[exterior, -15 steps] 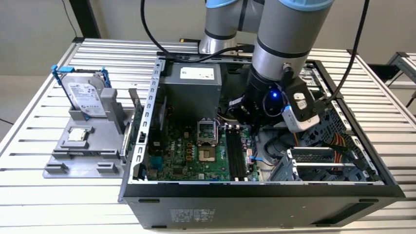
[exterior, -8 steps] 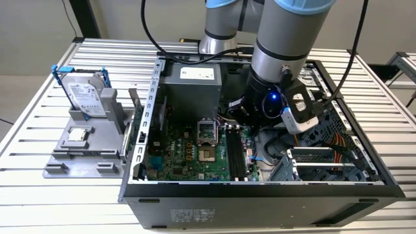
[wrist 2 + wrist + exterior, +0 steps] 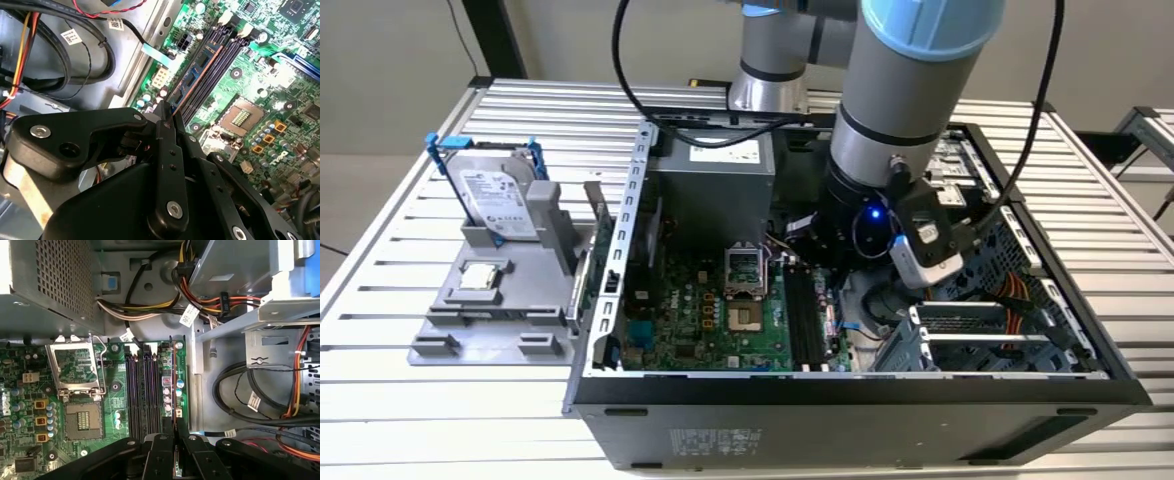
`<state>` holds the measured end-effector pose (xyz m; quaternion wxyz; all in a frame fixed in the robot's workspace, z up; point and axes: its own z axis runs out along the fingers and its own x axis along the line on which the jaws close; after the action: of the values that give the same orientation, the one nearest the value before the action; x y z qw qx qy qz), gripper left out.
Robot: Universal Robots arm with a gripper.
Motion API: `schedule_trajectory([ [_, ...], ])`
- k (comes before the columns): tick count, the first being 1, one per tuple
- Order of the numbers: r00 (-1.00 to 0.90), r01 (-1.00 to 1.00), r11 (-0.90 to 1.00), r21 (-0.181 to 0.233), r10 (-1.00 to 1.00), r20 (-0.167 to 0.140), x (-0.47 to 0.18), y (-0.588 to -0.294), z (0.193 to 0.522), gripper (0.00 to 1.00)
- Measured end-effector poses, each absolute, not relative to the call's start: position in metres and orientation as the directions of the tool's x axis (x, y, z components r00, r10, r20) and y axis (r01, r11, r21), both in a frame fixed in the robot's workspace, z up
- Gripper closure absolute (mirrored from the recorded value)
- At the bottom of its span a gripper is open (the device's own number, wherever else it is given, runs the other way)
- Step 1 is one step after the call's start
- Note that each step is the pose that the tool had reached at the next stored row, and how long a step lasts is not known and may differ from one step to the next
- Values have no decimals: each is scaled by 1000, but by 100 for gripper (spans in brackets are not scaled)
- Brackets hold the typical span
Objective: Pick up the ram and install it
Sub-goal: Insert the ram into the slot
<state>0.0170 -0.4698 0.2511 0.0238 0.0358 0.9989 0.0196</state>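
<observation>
Your gripper (image 3: 175,432) sits closed on the ram (image 3: 174,385), fingers (image 3: 169,150) pinching it near the middle in both wrist views. The ram stands on edge over the outermost slot beside the empty slots (image 3: 141,390) on the motherboard (image 3: 720,315), inside the case (image 3: 854,400).

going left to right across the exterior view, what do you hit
hard drive in its grey holder → motherboard inside the open computer case → end effector → drive cage

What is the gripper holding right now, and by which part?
The gripper is shut on the ram, pinching the middle of its top edge, the stick held over the motherboard's outermost slot.
</observation>
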Motion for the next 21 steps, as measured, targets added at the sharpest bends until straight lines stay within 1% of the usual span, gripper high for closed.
schedule_trajectory([
  [21,-998,48,998,41,50,-46,15,-475,231,100],
])
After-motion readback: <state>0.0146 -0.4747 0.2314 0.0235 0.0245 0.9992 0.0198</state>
